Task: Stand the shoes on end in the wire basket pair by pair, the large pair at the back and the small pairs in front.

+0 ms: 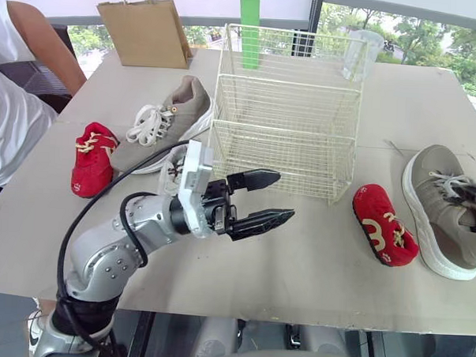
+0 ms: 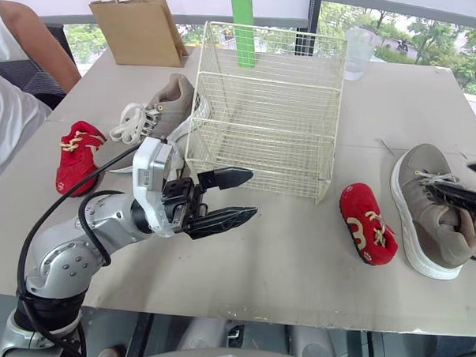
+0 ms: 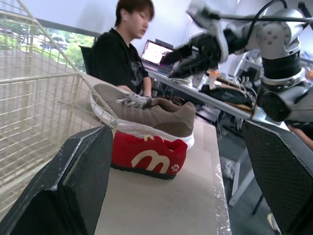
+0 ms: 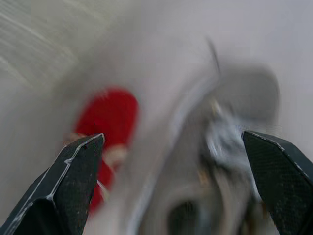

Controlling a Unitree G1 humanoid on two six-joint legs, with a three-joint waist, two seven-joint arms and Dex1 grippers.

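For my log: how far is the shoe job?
Done: nothing; the wire basket holds no shoes. In hand: nothing; the left gripper is open before it, the right gripper open over the right grey shoe. Left: that shoe, the left grey shoe, right red shoe, left red shoe, small pale shoe, all on the table.

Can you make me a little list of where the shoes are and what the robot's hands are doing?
Basket: cream wire basket, empty, mid-table
Left of basket: large grey lace-up sneaker, small red shoe
Right of basket: second grey sneaker, second red shoe
Left end effector: open, empty, before the basket
Right end effector: open, over second grey sneaker
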